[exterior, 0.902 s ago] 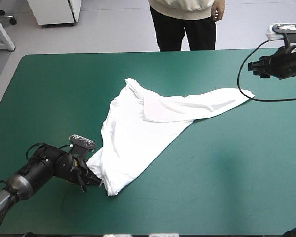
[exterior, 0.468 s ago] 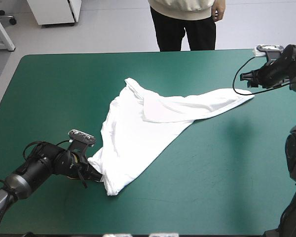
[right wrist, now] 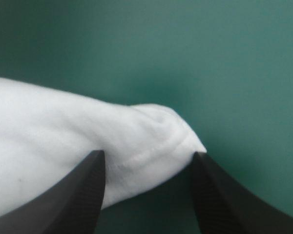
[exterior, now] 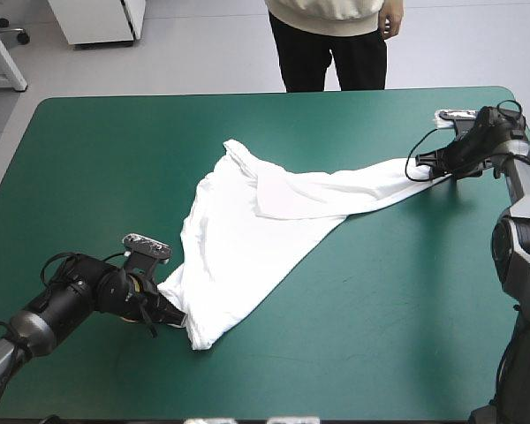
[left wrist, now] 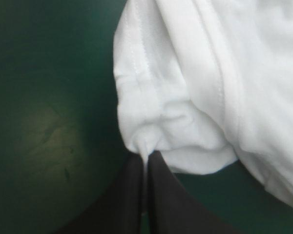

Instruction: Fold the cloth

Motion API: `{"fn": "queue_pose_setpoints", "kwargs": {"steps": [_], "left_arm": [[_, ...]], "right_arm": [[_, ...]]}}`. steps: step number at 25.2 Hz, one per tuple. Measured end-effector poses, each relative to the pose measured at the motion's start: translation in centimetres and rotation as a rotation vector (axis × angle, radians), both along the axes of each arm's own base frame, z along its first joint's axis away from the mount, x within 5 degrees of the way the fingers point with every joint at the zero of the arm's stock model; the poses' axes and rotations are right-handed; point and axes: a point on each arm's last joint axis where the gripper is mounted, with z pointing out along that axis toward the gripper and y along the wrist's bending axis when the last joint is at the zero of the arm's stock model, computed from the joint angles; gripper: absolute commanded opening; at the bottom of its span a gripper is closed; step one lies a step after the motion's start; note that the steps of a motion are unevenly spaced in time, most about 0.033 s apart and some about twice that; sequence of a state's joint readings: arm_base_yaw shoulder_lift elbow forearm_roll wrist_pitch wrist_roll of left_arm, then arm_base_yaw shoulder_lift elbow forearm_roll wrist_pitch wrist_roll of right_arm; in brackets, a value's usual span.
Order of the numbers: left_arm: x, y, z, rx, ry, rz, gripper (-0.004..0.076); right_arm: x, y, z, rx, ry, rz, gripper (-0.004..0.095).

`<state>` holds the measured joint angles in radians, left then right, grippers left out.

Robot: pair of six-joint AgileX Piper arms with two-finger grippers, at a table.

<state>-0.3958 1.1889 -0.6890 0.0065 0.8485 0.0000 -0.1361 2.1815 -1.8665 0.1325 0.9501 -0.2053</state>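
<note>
In the left gripper (left wrist: 145,163), T-shirt (left wrist: 205,73) corner.

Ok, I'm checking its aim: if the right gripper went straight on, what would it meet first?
Probably the T-shirt: its corner lies between the fingers of the open right gripper.

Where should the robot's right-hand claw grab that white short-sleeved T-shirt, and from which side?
Probably the stretched-out tip of the white T-shirt, approached from the right edge of the table. It lies as a narrow hemmed point between the fingers of the open right gripper.
</note>
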Motion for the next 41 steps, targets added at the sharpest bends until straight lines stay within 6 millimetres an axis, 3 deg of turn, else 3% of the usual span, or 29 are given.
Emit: {"fn": "queue_pose_setpoints", "kwargs": {"steps": [3,4,6,15,17,19,20,21,22,23,24,25,26,27,30,32,35,37,41], "left_arm": [[0.0,0.0,0.0,-0.006,0.002,0.003,-0.0009],[0.0,0.0,0.0,-0.006,0.002,0.003,-0.0009],[0.0,0.0,0.0,-0.006,0.002,0.003,-0.0009],[-0.3,0.1,0.6,-0.011,-0.027,0.0,-0.0009],[-0.4,0.4,0.9,0.001,-0.05,-0.004,-0.0009],[-0.5,0.7,1.3,0.025,-0.081,-0.002,-0.0009],[-0.4,0.9,1.7,0.043,-0.102,0.001,-0.0009],[-0.2,1.3,2.6,0.08,-0.153,0.007,-0.0009],[-0.1,1.5,3.3,0.097,-0.183,0.009,-0.0009],[0.4,1.8,5.2,0.12,-0.259,0.011,-0.0009],[0.7,1.9,6.5,0.131,-0.304,0.012,-0.0009],[1.1,2.1,9.2,0.148,-0.394,0.016,-0.0009],[1.4,2.2,10.8,0.155,-0.448,0.021,-0.0009],[1.6,2.5,14.1,0.164,-0.552,0.035,-0.0009],[1.4,3.2,19.6,0.177,-0.73,0.068,-0.0009],[0.1,4.2,25.7,0.164,-0.922,0.114,-0.0009],[-3.9,6.1,33.6,0.115,-1.191,0.172,-0.0009],[-7.3,7.6,37.6,0.069,-1.346,0.212,-0.0009],[-12.3,9.5,41.4,0.011,-1.528,0.233,-0.0009]], "right_arm": [[0.2,0.0,0.0,0.002,-0.01,-0.002,0.0274],[0.2,0.0,-0.1,0.005,-0.013,-0.004,0.0141],[0.3,0.1,-0.2,0.015,-0.018,0.001,-0.0018],[-1.1,1.0,0.6,0.085,0.096,0.048,-0.0002],[-1.9,1.2,2.2,0.105,0.108,0.056,-0.0002],[-3.0,1.7,5.1,0.134,0.07,0.072,-0.0002],[-3.7,2.1,7.0,0.153,0.039,0.087,-0.0002],[-5.3,2.9,10.7,0.206,-0.04,0.121,-0.0002],[-6.3,3.4,12.9,0.232,-0.092,0.145,-0.0007],[-8.4,4.3,16.7,0.274,-0.195,0.197,-0.0012],[-9.8,4.8,18.8,0.296,-0.254,0.227,-0.0017],[-12.7,5.8,22.8,0.32,-0.37,0.282,-0.0017],[-14.2,6.1,24.6,0.32,-0.428,0.304,-0.0016],[-17.0,6.7,28.1,0.309,-0.553,0.338,-0.0017],[-21.6,7.3,33.1,0.262,-0.758,0.362,-0.0017],[-26.8,7.8,37.5,0.201,-0.969,0.371,-0.0017],[-34.2,8.3,41.8,0.108,-1.23,0.35,-0.0017],[-38.1,8.5,43.4,0.072,-1.373,0.319,-0.0017],[-42.0,8.9,44.4,0.052,-1.481,0.313,-0.0017]]}}
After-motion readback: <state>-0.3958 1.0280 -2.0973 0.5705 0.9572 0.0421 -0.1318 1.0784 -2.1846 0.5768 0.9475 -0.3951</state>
